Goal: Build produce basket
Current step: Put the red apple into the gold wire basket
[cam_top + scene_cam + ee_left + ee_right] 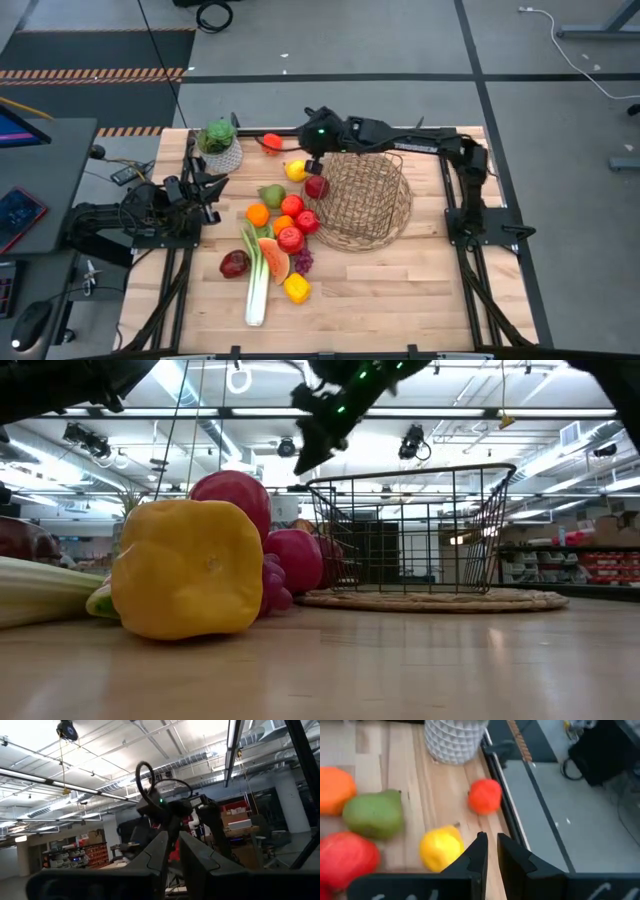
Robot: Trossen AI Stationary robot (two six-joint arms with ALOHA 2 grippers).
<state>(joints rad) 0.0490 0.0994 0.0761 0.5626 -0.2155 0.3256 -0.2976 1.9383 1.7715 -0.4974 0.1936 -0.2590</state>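
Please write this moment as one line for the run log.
basket: on table, empty | fruit: on table beside it | right pincer: shut, empty, above lemon | left pincer: shut, waiting at left edge

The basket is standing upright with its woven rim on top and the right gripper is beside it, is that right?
Not quite. The basket is upright, but its woven part is flat on the table, as the low view shows. The right gripper is indeed beside it.

Yellow toy pepper sits near; wire basket stands behind.
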